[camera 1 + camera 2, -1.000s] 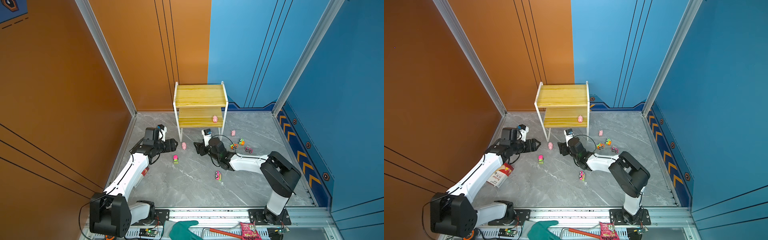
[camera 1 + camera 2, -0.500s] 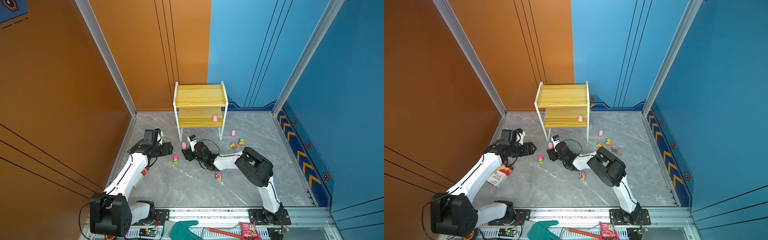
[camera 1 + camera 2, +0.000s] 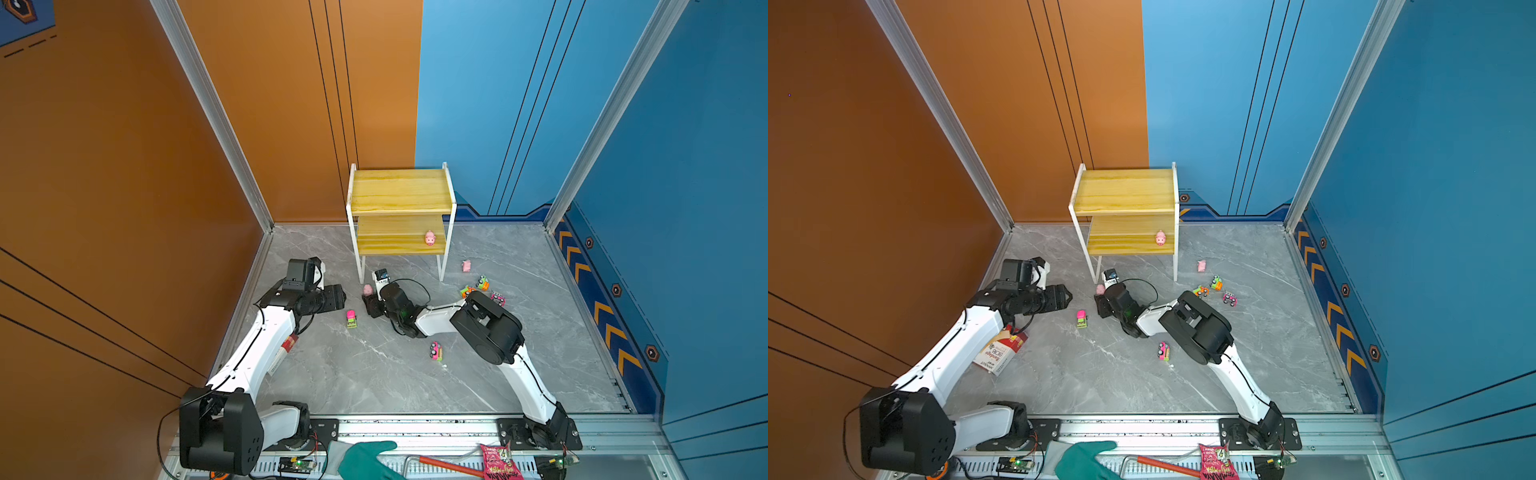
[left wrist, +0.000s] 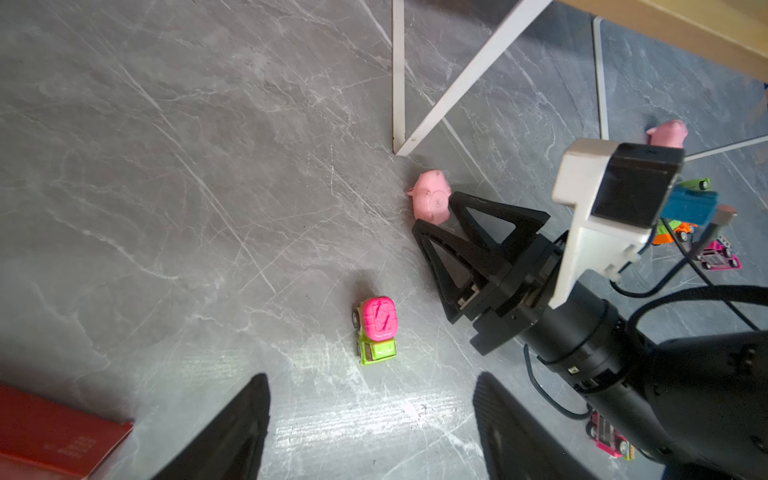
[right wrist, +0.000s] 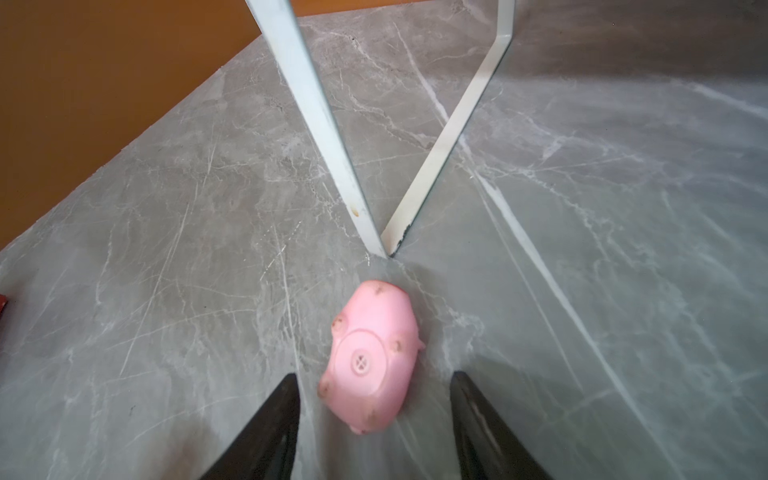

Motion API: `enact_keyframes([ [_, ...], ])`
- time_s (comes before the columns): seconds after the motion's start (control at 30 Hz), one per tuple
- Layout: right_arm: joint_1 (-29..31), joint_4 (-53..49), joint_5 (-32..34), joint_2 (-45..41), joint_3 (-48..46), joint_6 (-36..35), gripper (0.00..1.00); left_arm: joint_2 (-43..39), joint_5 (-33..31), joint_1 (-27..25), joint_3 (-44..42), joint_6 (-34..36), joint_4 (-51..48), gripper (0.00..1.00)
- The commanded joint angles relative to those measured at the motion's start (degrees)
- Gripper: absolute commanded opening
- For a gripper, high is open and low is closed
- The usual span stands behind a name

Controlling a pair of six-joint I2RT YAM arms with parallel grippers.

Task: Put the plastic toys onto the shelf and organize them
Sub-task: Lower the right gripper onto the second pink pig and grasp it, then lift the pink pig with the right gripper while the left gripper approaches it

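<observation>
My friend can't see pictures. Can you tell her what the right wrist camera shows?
A pink toy pig lies tipped over, belly showing, on the grey marble floor, between the open jaws of the right gripper, with a gap on each side. Just beyond it the shelf sets its white metal frame on the floor, with an orange wall behind.

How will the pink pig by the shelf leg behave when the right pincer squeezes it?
Probably light and hollow: the pink pig shows a round plug in its belly. Its smooth, rounded body, lying on its side between the open fingers of the right pincer, may rock or slip out when squeezed. A push could slide it against the shelf leg.
</observation>
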Motion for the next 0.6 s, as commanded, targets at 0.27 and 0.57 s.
enact_keyframes([
  [0.27, -0.5, -1.1, 1.3, 1.5, 2.6, 1.5, 0.31, -0.8, 1.6, 0.5, -0.9, 0.1, 0.9, 0.78],
  [0.57, -0.4, 4.7, 0.3, -5.6, -5.6, 0.4, 0.2, -1.7, 2.0, 0.6, -1.1, 0.3, 1.0, 0.78],
])
